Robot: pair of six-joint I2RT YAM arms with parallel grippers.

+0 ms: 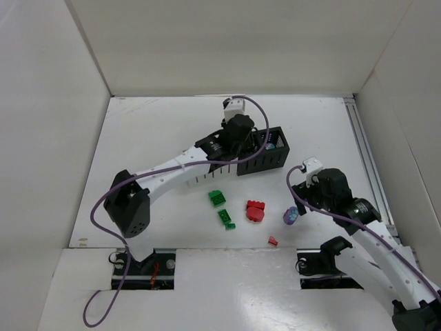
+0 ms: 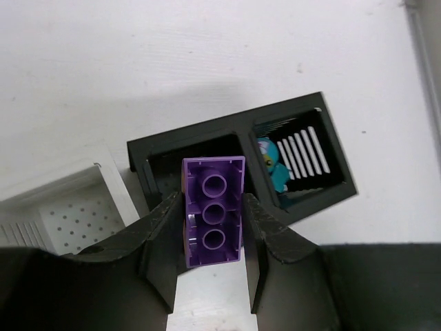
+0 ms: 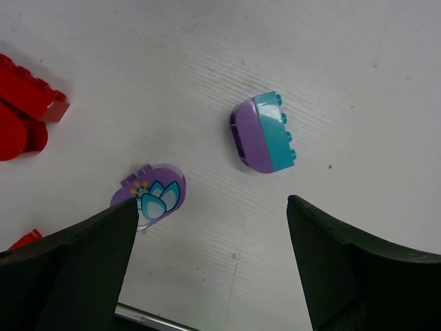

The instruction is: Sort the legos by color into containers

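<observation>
My left gripper (image 2: pixel 213 207) is shut on a purple brick (image 2: pixel 213 221), held underside up just above the near wall of the black two-compartment bin (image 2: pixel 234 131). A teal lego (image 2: pixel 271 164) lies in that bin's right compartment. The white bin (image 2: pixel 76 207) stands to its left. In the top view the left gripper (image 1: pixel 241 138) is over the black bin (image 1: pixel 281 153). My right gripper (image 3: pixel 213 227) is open and empty above the table, with a purple-and-teal piece (image 3: pixel 265 134) and a purple flower piece (image 3: pixel 151 196) just ahead of it.
Three green legos (image 1: pixel 218 198) (image 1: pixel 226 218), a red lego cluster (image 1: pixel 255 210) and a small red piece (image 1: pixel 273 241) lie on the table in front of the bins. The white bin (image 1: pixel 205 179) is partly under the left arm. White walls surround the table.
</observation>
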